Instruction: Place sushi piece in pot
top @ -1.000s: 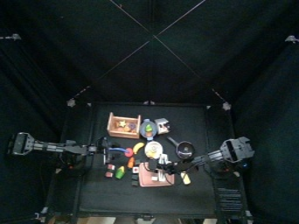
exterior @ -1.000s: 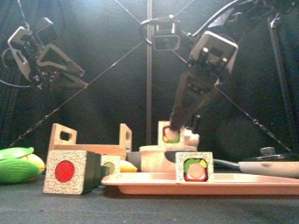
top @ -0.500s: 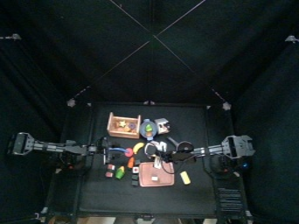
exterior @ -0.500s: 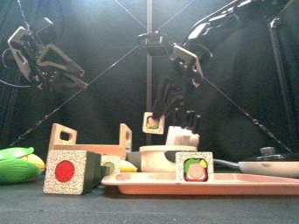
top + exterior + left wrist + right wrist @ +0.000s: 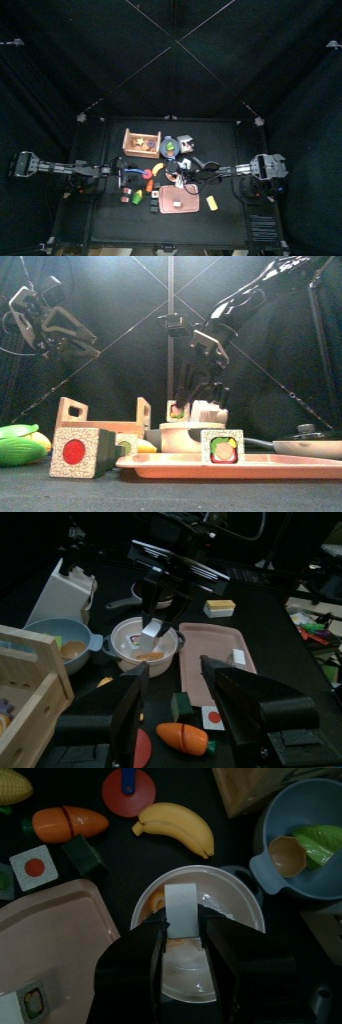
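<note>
My right gripper (image 5: pixel 181 933) is shut on a white sushi piece (image 5: pixel 181 908) and holds it upright just over the mouth of the white pot (image 5: pixel 221 973). In the front view the sushi piece (image 5: pixel 177 410) hangs a little above the pot (image 5: pixel 171 439), in the right gripper (image 5: pixel 181 403). The left wrist view shows the pot (image 5: pixel 134 644) with the right gripper above it. In the top view the right gripper (image 5: pixel 185 174) reaches to the table's middle. My left gripper (image 5: pixel 187 712) is open and empty, raised at the left (image 5: pixel 70 336).
A pink tray (image 5: pixel 174 463) at the front carries another sushi piece (image 5: pixel 222 446). A sushi block with a red centre (image 5: pixel 76 452), a wooden crate (image 5: pixel 100 416) and a green toy (image 5: pixel 16 443) stand left. A blue bowl (image 5: pixel 321 838), banana (image 5: pixel 181 826) and carrot (image 5: pixel 67 821) lie around the pot.
My right gripper has carried the sushi piece toward the back, up and then down, from beside the tray to just over the pot. The left arm has not moved.
</note>
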### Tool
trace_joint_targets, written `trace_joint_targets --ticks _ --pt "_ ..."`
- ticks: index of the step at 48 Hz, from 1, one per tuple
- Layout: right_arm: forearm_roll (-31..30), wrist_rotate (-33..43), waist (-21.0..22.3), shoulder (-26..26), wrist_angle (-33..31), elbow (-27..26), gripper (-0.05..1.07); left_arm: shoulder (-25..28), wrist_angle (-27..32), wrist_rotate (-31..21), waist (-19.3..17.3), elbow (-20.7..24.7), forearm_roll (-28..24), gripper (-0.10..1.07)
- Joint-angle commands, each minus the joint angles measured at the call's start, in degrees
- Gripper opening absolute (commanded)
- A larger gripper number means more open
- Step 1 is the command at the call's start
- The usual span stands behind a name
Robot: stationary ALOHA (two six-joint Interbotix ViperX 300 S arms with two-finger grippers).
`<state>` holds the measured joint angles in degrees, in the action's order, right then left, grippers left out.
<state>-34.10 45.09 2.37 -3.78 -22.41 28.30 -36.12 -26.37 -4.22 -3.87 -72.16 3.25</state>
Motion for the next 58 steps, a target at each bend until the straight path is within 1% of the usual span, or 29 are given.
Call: trace_joint_targets --ticks 1,9,13,15,49,58 --pt "0.53 0.00 0.18 1.14 1.76 -0.26 0.65 0.09 -0.26 0.00 0.00 0.62 0.00 0.84" --pt "0.88 0.00 0.18 1.14 2.02 0.09 0.81 0.09 -0.26 0.00 0.00 0.62 0.00 0.84" --pt "0.88 0.00 0.18 1.05 2.11 0.00 0.87 0.09 -0.26 0.00 0.00 0.62 0.00 0.84" --pt "0.79 0.00 0.18 1.14 2.02 0.00 0.89 0.09 -0.26 0.00 0.00 0.62 0.00 0.84" --pt "0.62 -0.18 -0.35 1.05 -0.44 -0.18 0.89 0.09 -0.26 0.00 0.00 0.62 0.00 0.84" --pt "1.41 0.00 -1.41 3.25 -0.44 -1.05 0.89 0.09 -0.26 0.00 0.18 0.62 0.00 0.84"
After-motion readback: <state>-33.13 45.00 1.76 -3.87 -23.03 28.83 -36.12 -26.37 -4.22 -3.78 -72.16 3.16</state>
